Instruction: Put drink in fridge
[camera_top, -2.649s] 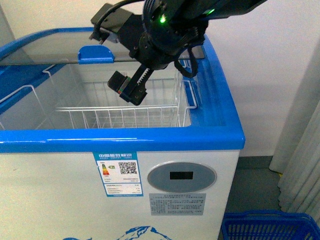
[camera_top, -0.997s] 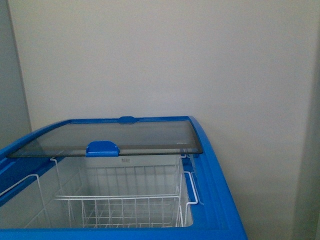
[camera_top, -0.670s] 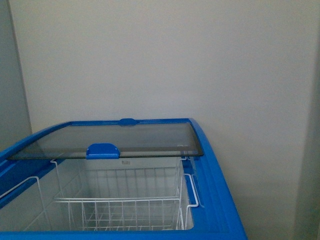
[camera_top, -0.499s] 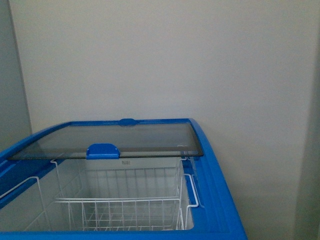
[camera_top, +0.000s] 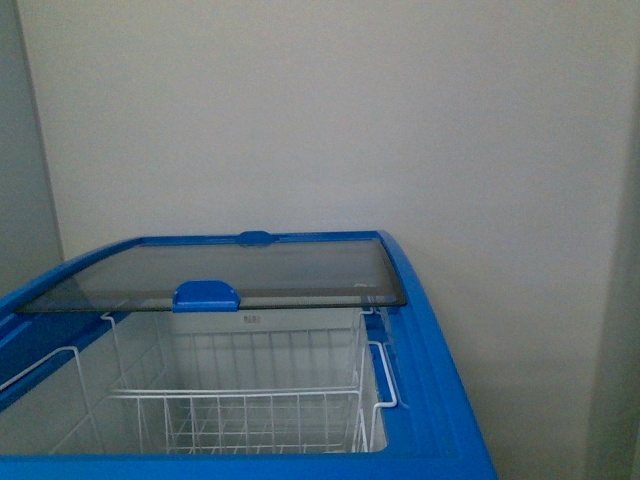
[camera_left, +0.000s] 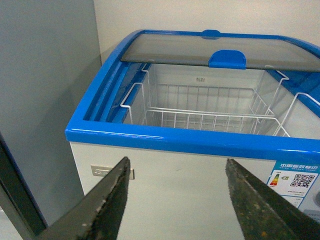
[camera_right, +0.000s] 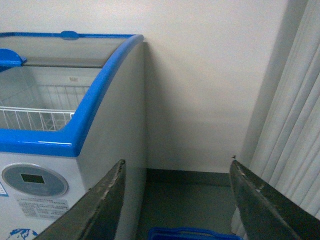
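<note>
The fridge (camera_top: 430, 340) is a white chest cooler with a blue rim, and its top is open at the near end. Its glass lid (camera_top: 250, 270) with the blue handle (camera_top: 205, 295) is slid to the back. The white wire basket (camera_top: 240, 400) hangs inside, and I see nothing in the part that shows. The drink is out of view in every frame. My left gripper (camera_left: 177, 161) is open and empty in front of the fridge (camera_left: 190, 140). My right gripper (camera_right: 177, 161) is open and empty, beside the fridge's right side (camera_right: 95, 107). No arm shows in the front view.
A grey cabinet (camera_left: 45, 100) stands close against the fridge's left side. A blue plastic basket (camera_right: 187, 233) sits on the floor under my right gripper. A pale curtain (camera_right: 295, 125) hangs to the right, and a plain wall lies behind.
2.6 s ago an arm hung over the fridge opening with nothing in its gripper; it has left the front view. The view now sits higher. Over the last second almost nothing moved.
</note>
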